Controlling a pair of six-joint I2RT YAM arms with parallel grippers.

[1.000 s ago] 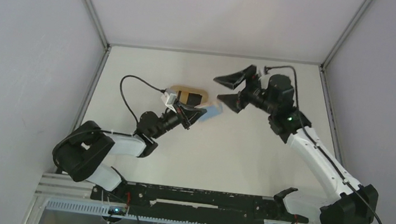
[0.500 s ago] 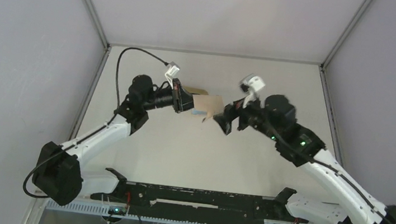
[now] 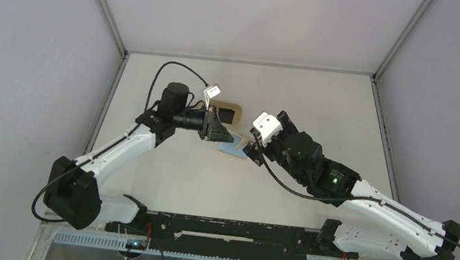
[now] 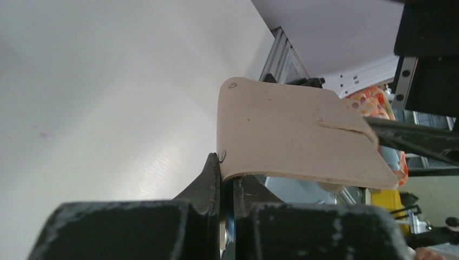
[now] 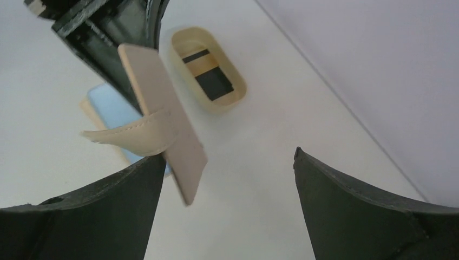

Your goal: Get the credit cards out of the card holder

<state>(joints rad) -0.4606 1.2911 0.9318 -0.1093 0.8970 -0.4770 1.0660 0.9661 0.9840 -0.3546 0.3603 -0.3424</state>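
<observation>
The card holder [image 4: 292,135] is open and held by one edge, clear of the oval tray [image 5: 234,67], over the middle of the counter [image 3: 296,98]. I cannot tell whether its lower edge touches the counter. The left fingers [image 4: 216,176] are pressed together and pinch the holder at its near edge, beside a small rivet. From the left wrist view I see the tan outer face curving away from that grip, with the closure tab lying across its far side.

From the right wrist view the holder stands tilted. Its light blue inner panel [image 5: 113,105] faces up and the tab [image 5: 130,135] curls outward. The right fingers [image 3: 254,148] are spread wide and grip nothing. One finger sits just beside the holder's lower flap; the other is well apart from it. I cannot tell whether the near finger touches the flap.

The tray lies just beyond the holder. Flat dark and tan pieces [image 5: 211,81] lie inside it.
</observation>
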